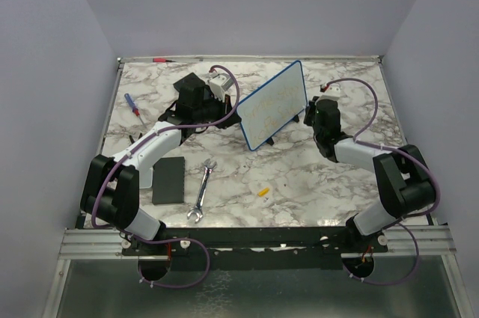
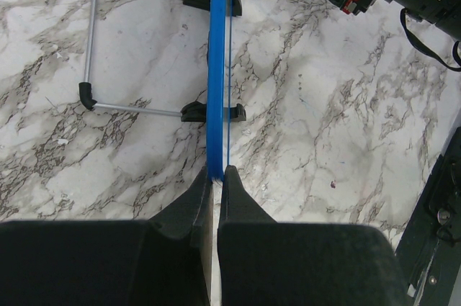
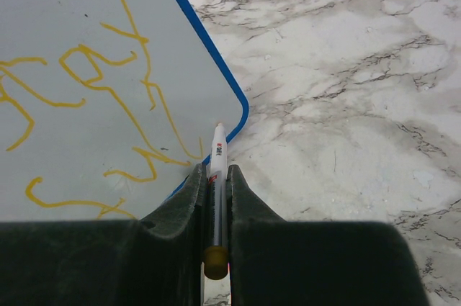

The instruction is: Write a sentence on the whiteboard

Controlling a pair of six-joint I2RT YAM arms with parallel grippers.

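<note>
Left claw (image 2: 216,176) is clamped together on the thin blue frame of the whiteboard (image 1: 275,105), gripping its edge end-on; that arm reaches forward from the near left corner, elbow bent. The board stands upright on black feet (image 2: 191,111) with a wire stand (image 2: 91,32) behind it, set at a slant towards the back of the tabletop (image 1: 314,176). Yellow handwriting, the sentence (image 3: 108,83), runs across its white face. Right claw (image 3: 216,171) is shut on a white marker (image 3: 217,151), whose tip sits near the board's rounded corner; the right arm curls in from the right. Nearer the bases lie a wrench (image 1: 202,191), a black pad (image 1: 168,180) and a small yellow piece (image 1: 263,191); a screwdriver (image 1: 132,104) lies far left.
</note>
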